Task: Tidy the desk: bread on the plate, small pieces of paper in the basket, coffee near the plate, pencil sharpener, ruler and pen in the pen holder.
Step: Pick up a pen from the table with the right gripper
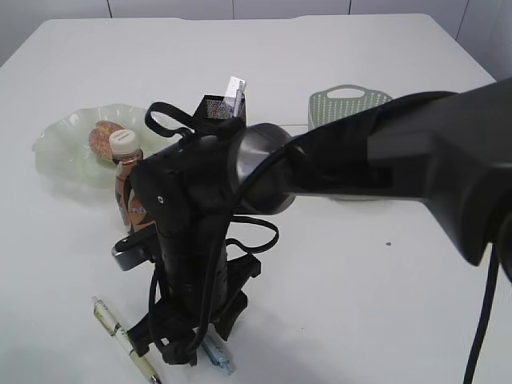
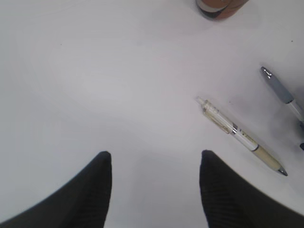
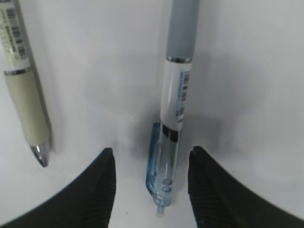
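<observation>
Right gripper (image 3: pixel 149 190) points straight down, jaws parted astride the blue pen (image 3: pixel 172 118) (seemingly not touching).

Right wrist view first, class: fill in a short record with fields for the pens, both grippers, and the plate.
blue pen: lying on table, clip end between the open fingers of the right gripper, not gripped
beige pen: lying on table, apart from the blue one
left gripper: open, holding nothing
plate: holds bread
</observation>
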Controlling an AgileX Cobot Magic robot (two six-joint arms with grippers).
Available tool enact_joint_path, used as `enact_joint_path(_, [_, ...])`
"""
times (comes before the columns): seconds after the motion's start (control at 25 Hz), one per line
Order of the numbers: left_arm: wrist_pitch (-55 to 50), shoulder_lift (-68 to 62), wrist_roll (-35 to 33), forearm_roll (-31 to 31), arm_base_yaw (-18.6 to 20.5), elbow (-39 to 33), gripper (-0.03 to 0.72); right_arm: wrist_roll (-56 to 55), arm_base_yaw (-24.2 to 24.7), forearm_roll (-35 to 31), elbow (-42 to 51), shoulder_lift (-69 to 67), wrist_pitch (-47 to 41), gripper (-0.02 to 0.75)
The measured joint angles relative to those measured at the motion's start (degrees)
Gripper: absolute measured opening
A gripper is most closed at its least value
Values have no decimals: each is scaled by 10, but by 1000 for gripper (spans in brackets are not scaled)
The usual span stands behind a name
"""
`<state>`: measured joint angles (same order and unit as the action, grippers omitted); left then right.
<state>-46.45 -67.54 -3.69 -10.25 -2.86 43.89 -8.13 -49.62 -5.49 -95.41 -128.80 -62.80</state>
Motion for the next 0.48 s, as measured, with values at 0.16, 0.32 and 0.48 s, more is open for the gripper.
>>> enact_joint_path(0.16, [0, 0, 0, 0, 0, 0, 433, -2, 0, 0, 0, -1, 5, 367])
enact_joint_path(0.32, [0, 0, 0, 0, 0, 0, 433, -2, 0, 0, 0, -6, 6, 367])
enact_joint_path(0.48, [0, 0, 0, 0, 0, 0, 433, -4, 0, 0, 0, -13, 6, 366])
